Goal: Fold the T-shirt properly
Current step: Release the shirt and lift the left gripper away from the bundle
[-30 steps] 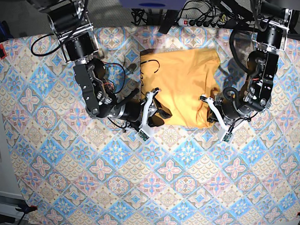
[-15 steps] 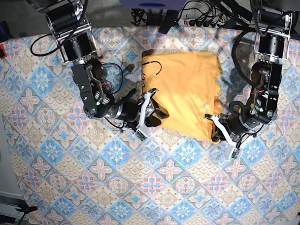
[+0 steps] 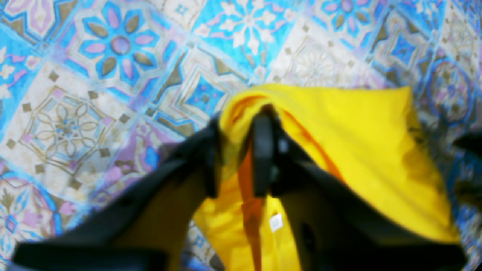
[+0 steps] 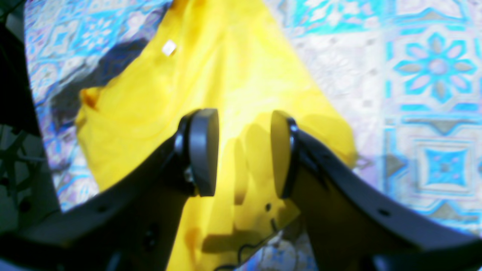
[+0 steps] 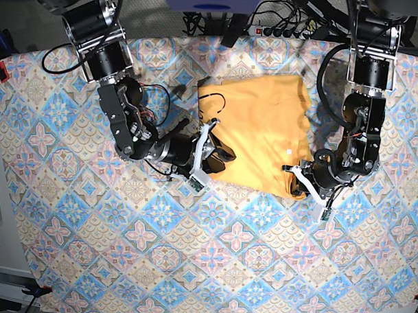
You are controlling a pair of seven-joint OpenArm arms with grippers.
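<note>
T-shirt point(image 3: 339, 143) corner between left end effector point(image 3: 237, 154) fingers, right end effector point(image 4: 243, 154) parted

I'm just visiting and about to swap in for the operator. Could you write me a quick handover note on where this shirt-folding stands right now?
Left gripper: jaws a little apart, with a bunched corner of the T-shirt between them; whether it grips or is letting go is unclear.
Right gripper: open, hovering over the shirt's other lower edge, holding nothing.
The shirt lies on the patterned tablecloth as a rough rectangle, neckline away from the grippers, small white tag showing.
Done: it looks partly folded into a compact shape.
Left: likely free that corner, flatten the bunched edge, and complete the folds.
</note>
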